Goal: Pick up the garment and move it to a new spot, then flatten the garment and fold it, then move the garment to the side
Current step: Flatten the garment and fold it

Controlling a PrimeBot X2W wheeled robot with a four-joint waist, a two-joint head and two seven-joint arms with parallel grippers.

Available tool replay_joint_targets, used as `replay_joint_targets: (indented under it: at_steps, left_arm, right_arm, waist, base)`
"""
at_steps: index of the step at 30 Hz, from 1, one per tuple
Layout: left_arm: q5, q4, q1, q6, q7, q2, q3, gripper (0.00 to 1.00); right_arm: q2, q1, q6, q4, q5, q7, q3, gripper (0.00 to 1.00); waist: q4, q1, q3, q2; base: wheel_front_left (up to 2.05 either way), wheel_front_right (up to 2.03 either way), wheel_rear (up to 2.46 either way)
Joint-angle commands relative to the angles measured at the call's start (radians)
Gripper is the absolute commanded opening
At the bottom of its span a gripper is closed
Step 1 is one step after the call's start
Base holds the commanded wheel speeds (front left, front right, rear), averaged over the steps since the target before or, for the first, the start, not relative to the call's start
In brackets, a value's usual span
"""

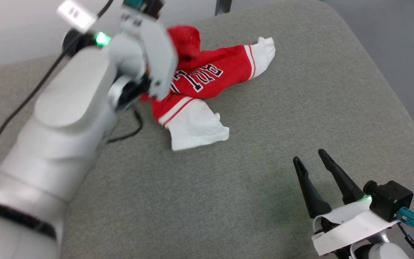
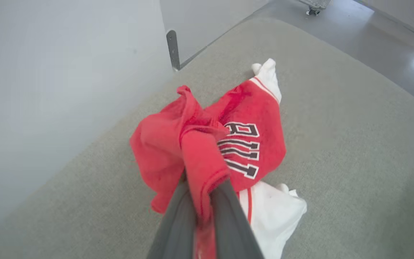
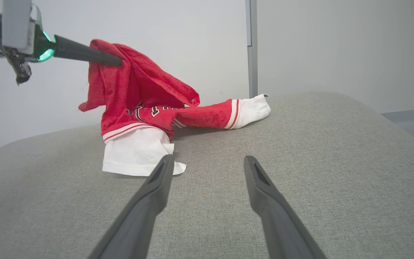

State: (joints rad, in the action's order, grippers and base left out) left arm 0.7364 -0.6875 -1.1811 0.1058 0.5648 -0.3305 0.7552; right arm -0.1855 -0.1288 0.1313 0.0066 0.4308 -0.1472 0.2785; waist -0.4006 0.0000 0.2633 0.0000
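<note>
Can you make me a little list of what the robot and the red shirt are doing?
Shirt: red jersey with white sleeves, crumpled
Left gripper: shut on a bunch of red cloth, held up off the grey cushion
Sleeves: both lying on the cushion
Right gripper: open, empty, apart from the jersey
Lettering: black with white outlines, partly folded away
</note>
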Motion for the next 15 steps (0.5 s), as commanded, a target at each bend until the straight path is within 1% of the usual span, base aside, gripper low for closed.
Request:
replay_joint_targets:
  at_steps: [1,3,6,8,12,15]
  left_arm:
    - [-0.017,-0.002,-0.046,0.006,-0.02,0.032,0.009,0.0]
    - [-0.031,-0.019,-0.083,0.011,-0.043,0.08,0.026,0.0]
    - [-0.029,-0.048,-0.122,0.018,-0.078,0.178,0.06,0.0]
    - [-0.031,-0.074,-0.138,0.021,-0.105,0.223,0.093,0.0]
    - [-0.019,-0.118,-0.13,0.025,-0.16,0.271,0.186,0.0]
    - [0.024,-0.147,-0.11,0.026,-0.203,0.278,0.247,0.0]
  right_arm:
    - [0.006,-0.007,-0.001,-0.002,0.007,-0.008,0.006,1.0]
    - [0.01,-0.015,-0.001,0.002,0.011,-0.014,0.013,1.0]
    - [0.019,-0.025,-0.001,0.008,0.019,-0.026,0.021,1.0]
    - [0.026,-0.03,-0.001,0.015,0.026,-0.034,0.033,1.0]
    - [0.034,-0.049,-0.001,0.03,0.035,-0.052,0.059,1.0]
    - [0.039,-0.065,-0.001,0.049,0.045,-0.065,0.072,1.0]
  waist:
    - [-0.016,0.0,0.003,0.0]
    - [-0.031,0.0,0.008,0.0]
    - [-0.051,0.0,0.022,0.0]
    - [-0.066,0.0,0.037,0.0]
    - [-0.101,0.0,0.062,0.0]
    - [-0.121,0.0,0.078,0.0]
  base:
    - [0.0,0.0,0.0]
    - [0.0,0.0,0.0]
    - [0.0,0.0,0.0]
    - [0.0,0.0,0.0]
    - [0.0,0.0,0.0]
    - [0.0,0.0,0.0]
